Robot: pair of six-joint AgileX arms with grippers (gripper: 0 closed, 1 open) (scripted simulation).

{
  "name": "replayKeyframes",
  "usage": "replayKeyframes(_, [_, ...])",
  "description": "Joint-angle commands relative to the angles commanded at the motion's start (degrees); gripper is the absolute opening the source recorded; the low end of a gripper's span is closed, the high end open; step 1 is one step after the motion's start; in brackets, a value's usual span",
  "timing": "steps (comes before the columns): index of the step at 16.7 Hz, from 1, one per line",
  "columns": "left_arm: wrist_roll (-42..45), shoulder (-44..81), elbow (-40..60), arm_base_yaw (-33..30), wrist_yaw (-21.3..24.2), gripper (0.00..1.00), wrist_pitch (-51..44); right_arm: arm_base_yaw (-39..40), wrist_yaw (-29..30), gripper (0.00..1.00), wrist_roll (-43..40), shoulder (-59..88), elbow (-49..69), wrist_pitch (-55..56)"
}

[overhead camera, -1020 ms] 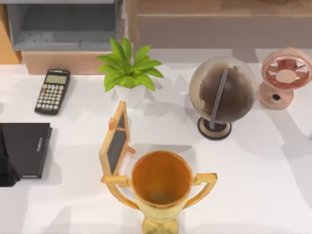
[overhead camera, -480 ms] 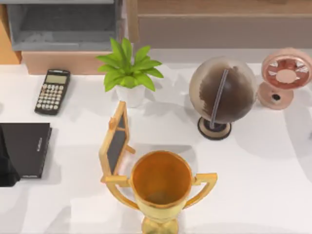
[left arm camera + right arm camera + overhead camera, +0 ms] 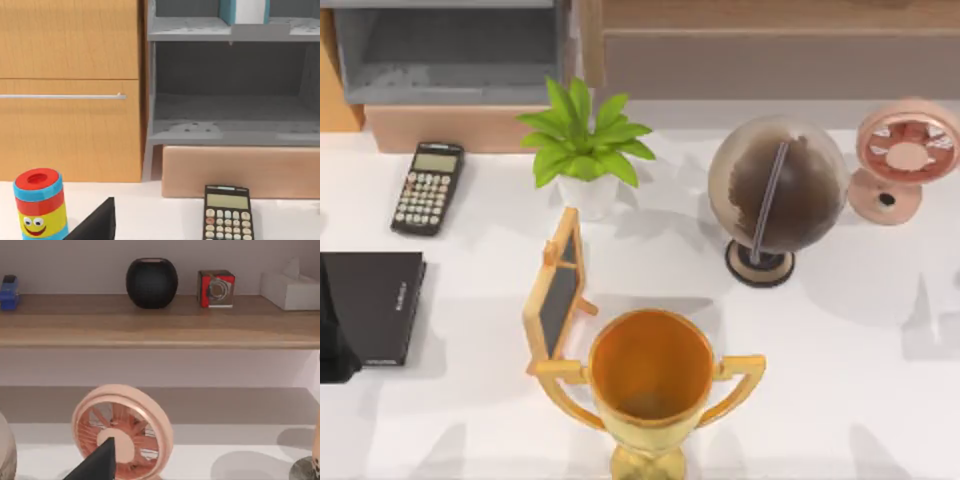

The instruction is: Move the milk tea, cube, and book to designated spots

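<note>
The book point(image 3: 244, 10), teal-blue with white page edges, stands on the upper grey shelf in the left wrist view. On the wooden shelf in the right wrist view sits the cube point(image 3: 216, 288), red with a grey swirl on its face. At that view's edge is a tan sliver with a dark speckled bottom point(image 3: 309, 467), which looks like the milk tea. A black part of my left gripper point(image 3: 95, 225) shows low in the left wrist view. A like part of my right gripper point(image 3: 97, 462) shows in front of the pink fan point(image 3: 122, 432).
On the white table point(image 3: 840, 400) stand a gold trophy point(image 3: 650, 385), a small chalkboard point(image 3: 555, 295), a plant point(image 3: 582, 145), a globe point(image 3: 775, 195) and the fan point(image 3: 905, 155). A calculator point(image 3: 428, 188) and a thin black book point(image 3: 378, 305) lie at the left. A colourful can point(image 3: 40, 205) stands left of the calculator.
No object on the table has moved. Shadows on the right side and along the front of the table have shifted.
</note>
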Motion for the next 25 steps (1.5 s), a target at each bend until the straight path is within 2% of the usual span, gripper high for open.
replayKeyframes(4, [0.0,0.0,0.0,0.0,0.0,1.0,0.0,-1.67,-1.91,1.0,0.0,-7.39,-7.23,-0.33])
replayKeyframes(13, [0.06,3.51,2.59,-0.66,0.02,1.0,1.37,-1.75,-2.0,1.0,0.0,-7.73,-7.56,-0.35])
replayKeyframes(18, [-0.02,20.64,13.84,-3.01,-0.48,1.0,7.18,-1.75,-2.0,1.0,0.0,-7.73,-7.56,-0.35])
replayKeyframes(25, [-0.38,58.0,36.64,-6.31,-2.96,1.0,18.91,-1.75,-2.0,1.0,0.0,-7.73,-7.56,-0.35])
